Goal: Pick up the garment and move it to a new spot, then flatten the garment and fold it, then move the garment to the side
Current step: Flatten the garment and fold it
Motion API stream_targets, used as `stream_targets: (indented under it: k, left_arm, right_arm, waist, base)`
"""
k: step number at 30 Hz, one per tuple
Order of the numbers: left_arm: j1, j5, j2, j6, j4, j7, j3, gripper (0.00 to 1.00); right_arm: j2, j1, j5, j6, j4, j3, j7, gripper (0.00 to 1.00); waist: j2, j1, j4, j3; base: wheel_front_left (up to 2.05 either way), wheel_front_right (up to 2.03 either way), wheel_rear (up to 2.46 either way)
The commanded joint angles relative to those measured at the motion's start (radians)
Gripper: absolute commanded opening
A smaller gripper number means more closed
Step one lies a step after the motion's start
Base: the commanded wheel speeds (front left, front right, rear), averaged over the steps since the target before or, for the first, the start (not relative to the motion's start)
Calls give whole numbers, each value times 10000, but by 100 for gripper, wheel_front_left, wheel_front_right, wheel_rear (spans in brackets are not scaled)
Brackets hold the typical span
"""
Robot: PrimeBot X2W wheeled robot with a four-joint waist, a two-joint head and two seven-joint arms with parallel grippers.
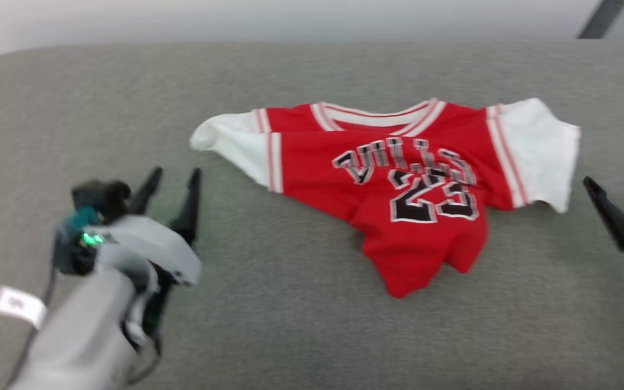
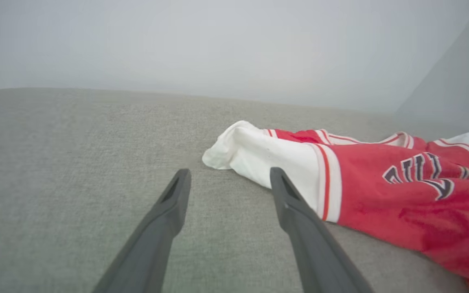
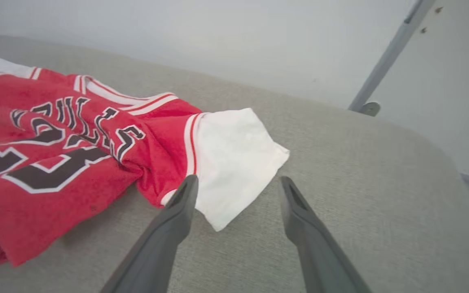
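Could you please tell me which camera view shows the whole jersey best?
The head view: the jersey lies whole in frame, both white sleeves, collar, lettering and bunched hem. The left wrist view shows one sleeve and some lettering; the right wrist view shows the other sleeve, lettering and number, cropped.

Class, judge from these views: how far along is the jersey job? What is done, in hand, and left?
Done: nothing provable; the garment lies loose on the grey surface, number up. In hand: nothing; the left gripper and right gripper are open, clear of it. Left: flatten its bunched hem, fold, move aside.
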Motion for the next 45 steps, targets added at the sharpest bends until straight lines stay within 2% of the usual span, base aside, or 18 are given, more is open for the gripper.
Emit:
stream_targets:
  k: [1, 4, 6, 9, 15, 21, 27, 28, 29, 30, 31, 36, 37, 41, 43, 45]
  left_arm:
    - [282, 102, -178, 218, -421, -187, 98, 100]
    - [940, 568, -447, 801, -1345, -391, 287, 100]
    - [1291, 1119, -635, 1127, -2075, -416, 482, 100]
    - [1834, 2054, -1042, 1343, -3072, -415, 942, 100]
    - [2487, 3430, -1919, 1030, -4069, -410, 1490, 100]
    - [2573, 4130, -2535, 451, -4175, -412, 2000, 100]
    - [2706, 4587, -2833, 36, -4247, -413, 2473, 100]
    - [2726, 4637, -2857, -8, -4252, -413, 2547, 100]
    - [2733, 4685, -2865, -96, -4267, -413, 2611, 100]
    - [2715, 4710, -2872, -175, -4294, -414, 2666, 100]
    - [2654, 4752, -2841, -280, -4296, -413, 2696, 100]
    - [1304, 5362, -2225, -943, -4310, -183, 2420, 100]
    - [1304, 5362, -2225, -943, -4310, -183, 2420, 100]
    - [-739, 5475, -1692, -1784, -3946, 1042, 1823, 100]
    - [-1873, 4834, -1657, -2020, -3510, 1949, 1278, 100]
    - [-3074, 3702, -1305, -2085, -3311, 3190, -84, 100]
  right_arm:
    - [-583, -568, 125, -16, 176, 353, 268, 100]
    - [-1399, -1508, 946, -13, 609, 1473, 1048, 100]
    - [-2159, -2178, 1534, -16, 799, 2270, 1753, 100]
    - [-3102, -3269, 2198, -16, 974, 3303, 2478, 100]
    - [-4268, -5206, 3001, -15, 1708, 4602, 3509, 100]
    - [-4714, -6493, 3470, -15, 2492, 5790, 3609, 100]
    - [-4685, -6799, 4272, -13, 2990, 7241, 3810, 100]
    - [-4625, -6740, 4469, -13, 2998, 7503, 3893, 93]
    - [-4616, -6741, 4604, -11, 2973, 7771, 3994, 47]
    - [-4581, -6768, 4666, -7, 2930, 8000, 4021, 31]
    - [-4576, -6824, 4751, -7, 2899, 8197, 3998, 0]
    - [-4697, -7508, 5051, -13, 2709, 8722, 3737, 0]
    - [-4697, -7508, 5051, -13, 2709, 8722, 3737, 0]
    - [-4656, -8192, 4970, -16, 2549, 9033, 3597, 0]
    - [-4588, -8524, 4911, -18, 2498, 9227, 3570, 0]
    - [-4464, -8884, 4894, -19, 2492, 9418, 3553, 0]
  waist:
    - [0, 0, 694, 348]
    - [0, 0, 1165, 669]
    - [0, 0, 1484, 898]
    - [0, 0, 1935, 1295]
    - [0, 0, 2723, 2081]
    - [0, 0, 3248, 2640]
    - [0, 0, 3309, 2766]
    - [0, 0, 3283, 2764]
    - [0, 0, 3243, 2761]
    - [0, 0, 3195, 2761]
    - [0, 0, 3146, 2765]
    - [0, 0, 2849, 2893]
    - [0, 0, 2849, 2893]
    - [0, 0, 2556, 3181]
    - [0, 0, 2396, 3332]
    - [0, 0, 2216, 3514]
  base:
    - [0, 0, 0]
    - [0, 0, 0]
    - [0, 0, 0]
    - [0, 0, 0]
    - [0, 0, 0]
    - [0, 0, 0]
    - [0, 0, 0]
    - [0, 0, 0]
    - [0, 0, 0]
    - [0, 0, 0]
    - [0, 0, 0]
    - [0, 0, 0]
    - [0, 0, 0]
    - [0, 0, 0]
    - [0, 0, 0]
    - [0, 0, 0]
